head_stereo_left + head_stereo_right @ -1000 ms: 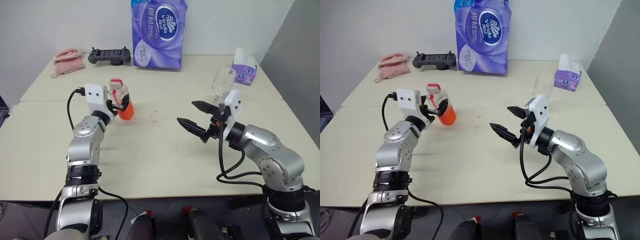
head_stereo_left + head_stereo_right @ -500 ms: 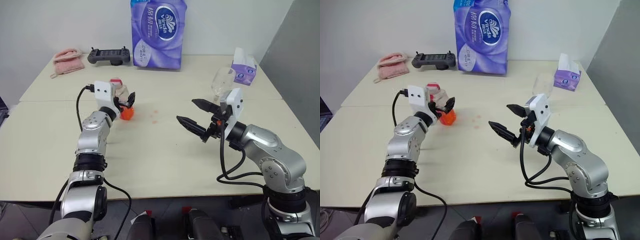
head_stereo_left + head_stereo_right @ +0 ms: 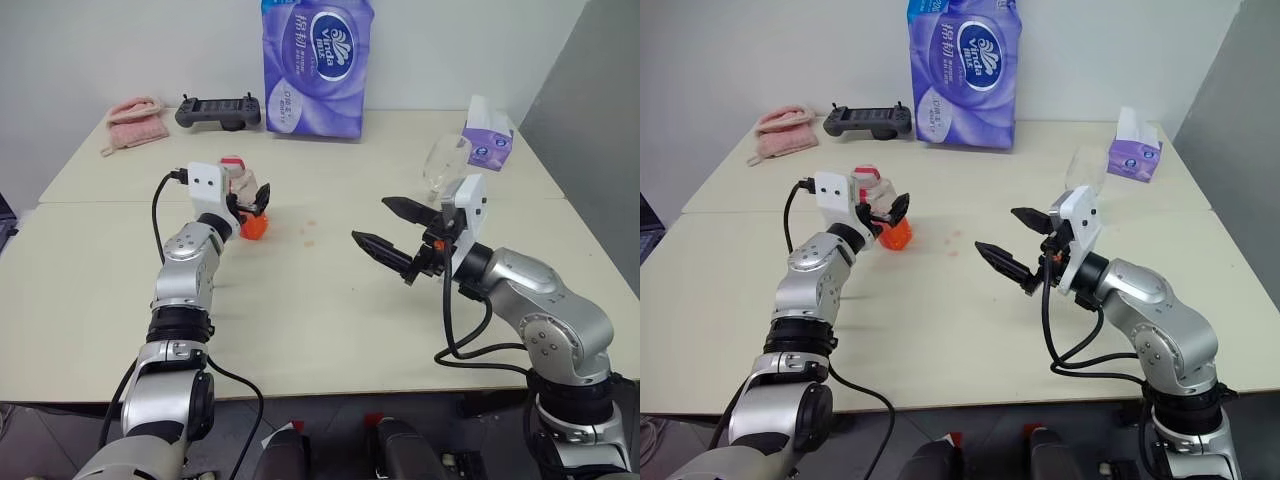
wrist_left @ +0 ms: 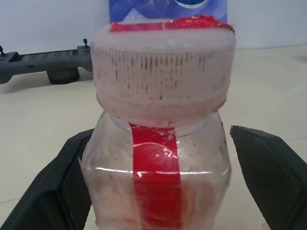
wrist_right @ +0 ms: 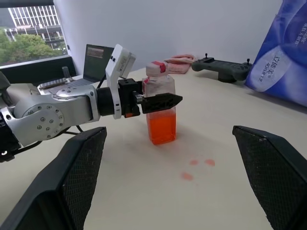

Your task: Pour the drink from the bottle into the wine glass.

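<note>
Now the left gripper brackets the capped bottle (left of centre), fingers spread, nothing clamped, presumably lining up a grasp; the right gripper hovers wide, empty, before the wine glass.

The table is seen from up high in the two head views, angled forward and down, with the far wall taken in too; pretty much the same scene is covered by both, just nudged sideways. The bottle is looked at level and really close in the left wrist view, between the left gripper's fingers. A wider, low look across the tabletop is given by the right wrist view, where that same bottle and the left gripper are caught from the side.
</note>
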